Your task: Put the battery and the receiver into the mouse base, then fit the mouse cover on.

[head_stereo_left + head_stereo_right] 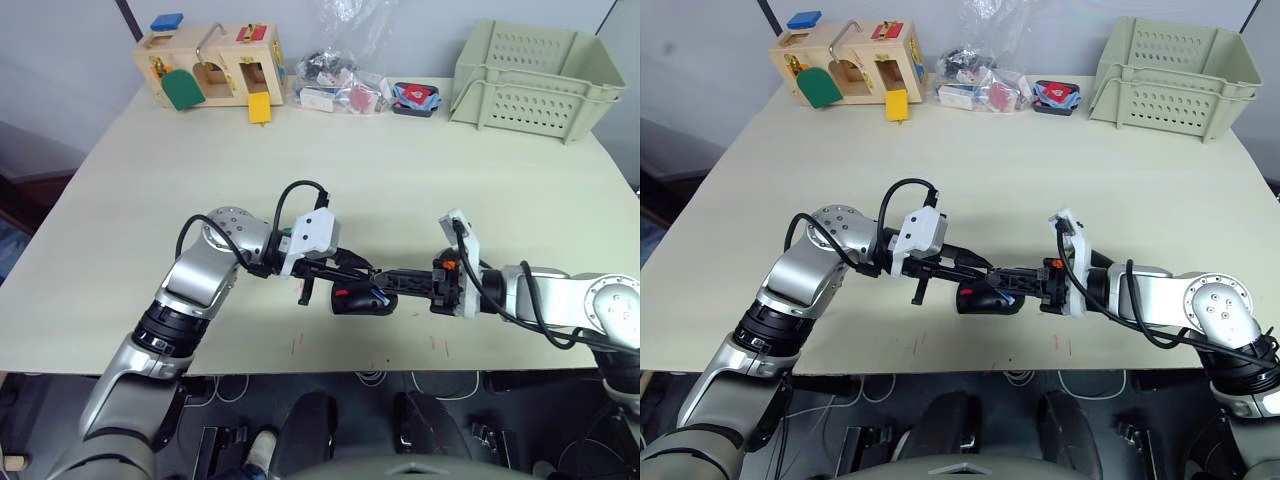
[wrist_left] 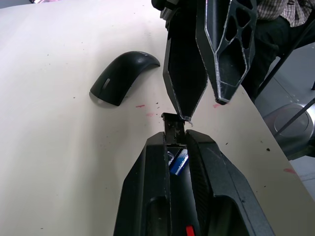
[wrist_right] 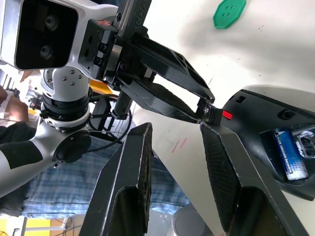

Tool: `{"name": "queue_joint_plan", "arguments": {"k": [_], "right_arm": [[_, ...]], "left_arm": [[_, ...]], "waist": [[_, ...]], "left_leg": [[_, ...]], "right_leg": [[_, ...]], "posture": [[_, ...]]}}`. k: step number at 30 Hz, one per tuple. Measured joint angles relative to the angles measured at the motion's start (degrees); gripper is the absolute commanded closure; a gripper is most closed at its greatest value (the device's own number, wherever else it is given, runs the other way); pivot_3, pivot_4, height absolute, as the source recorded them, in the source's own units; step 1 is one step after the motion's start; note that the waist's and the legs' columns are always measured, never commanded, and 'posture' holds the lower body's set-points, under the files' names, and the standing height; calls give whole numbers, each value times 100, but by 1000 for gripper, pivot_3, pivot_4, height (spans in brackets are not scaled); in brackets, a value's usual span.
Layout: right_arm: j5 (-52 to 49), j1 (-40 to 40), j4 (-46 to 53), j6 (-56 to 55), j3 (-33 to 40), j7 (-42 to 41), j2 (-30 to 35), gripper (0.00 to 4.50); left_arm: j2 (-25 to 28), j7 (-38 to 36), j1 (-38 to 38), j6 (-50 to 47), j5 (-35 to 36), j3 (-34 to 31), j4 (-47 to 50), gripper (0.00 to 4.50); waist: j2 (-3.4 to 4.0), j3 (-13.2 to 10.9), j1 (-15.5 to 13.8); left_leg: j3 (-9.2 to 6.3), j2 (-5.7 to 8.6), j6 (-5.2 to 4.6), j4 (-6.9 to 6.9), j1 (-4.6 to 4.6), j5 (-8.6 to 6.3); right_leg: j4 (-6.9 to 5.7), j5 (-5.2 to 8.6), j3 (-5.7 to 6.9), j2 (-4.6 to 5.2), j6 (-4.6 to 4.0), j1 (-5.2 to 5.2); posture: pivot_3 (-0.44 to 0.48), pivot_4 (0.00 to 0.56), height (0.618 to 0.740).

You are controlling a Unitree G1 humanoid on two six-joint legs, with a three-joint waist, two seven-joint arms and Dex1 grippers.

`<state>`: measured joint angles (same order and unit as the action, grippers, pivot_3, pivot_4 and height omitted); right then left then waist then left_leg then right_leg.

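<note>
Near the tabletop's front edge, the left gripper pinched the receiver over the mouse base; the battery lay inside; the right gripper was open

Left gripper pinches what looks like the receiver above the battery; mouse cover lies apart.

No text, label, brand name or number is showing clearly enough to be read. Faint print is appearing on the blue wrap of the battery, lying in the mouse base beside the right tool, but it stays illegible.
</note>
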<state>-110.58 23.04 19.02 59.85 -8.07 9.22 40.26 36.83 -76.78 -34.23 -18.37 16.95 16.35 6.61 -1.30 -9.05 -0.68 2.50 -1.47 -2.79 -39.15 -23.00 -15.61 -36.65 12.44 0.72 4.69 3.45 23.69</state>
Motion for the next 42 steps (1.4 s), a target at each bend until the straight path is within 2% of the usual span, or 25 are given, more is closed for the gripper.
{"name": "queue_joint_plan", "arguments": {"k": [9,31,33,35,42], "right_arm": [[116,-26,-168,37,5,-169,272,2832],[247,58,-231,56,-1,-240,25,2832],[246,58,-231,56,-1,-239,24,3430],[253,58,-240,55,-1,-207,25,4355],[236,59,-257,32,0,-187,1,4435]], "left_arm": [[5,-14,-3,-8,13,-5,3,4149],[1,-8,-2,-38,74,-4,101,4149],[-1,-1,-2,-38,74,-4,101,4149],[-3,5,-2,-37,74,-5,101,4149],[-6,28,0,-45,58,3,102,4149]], "waist": [[0,-1,-2],[0,-2,-2],[0,-2,-2],[0,-2,-2],[1,-3,-2]], "left_leg": [[1,-1,-2,0,-2,-1],[0,-4,-4,2,-6,-3],[0,-4,-5,2,-7,-3],[0,-4,-5,2,-7,-3],[0,-4,-6,2,-8,-3]], "right_leg": [[4,1,1,0,-2,0],[11,1,3,0,-1,1],[12,0,3,0,-1,1],[12,0,4,0,0,1],[13,0,4,0,0,1]], "posture": [[0,150,740],[0,150,740],[0,150,740],[0,150,740],[0,150,740]]}}
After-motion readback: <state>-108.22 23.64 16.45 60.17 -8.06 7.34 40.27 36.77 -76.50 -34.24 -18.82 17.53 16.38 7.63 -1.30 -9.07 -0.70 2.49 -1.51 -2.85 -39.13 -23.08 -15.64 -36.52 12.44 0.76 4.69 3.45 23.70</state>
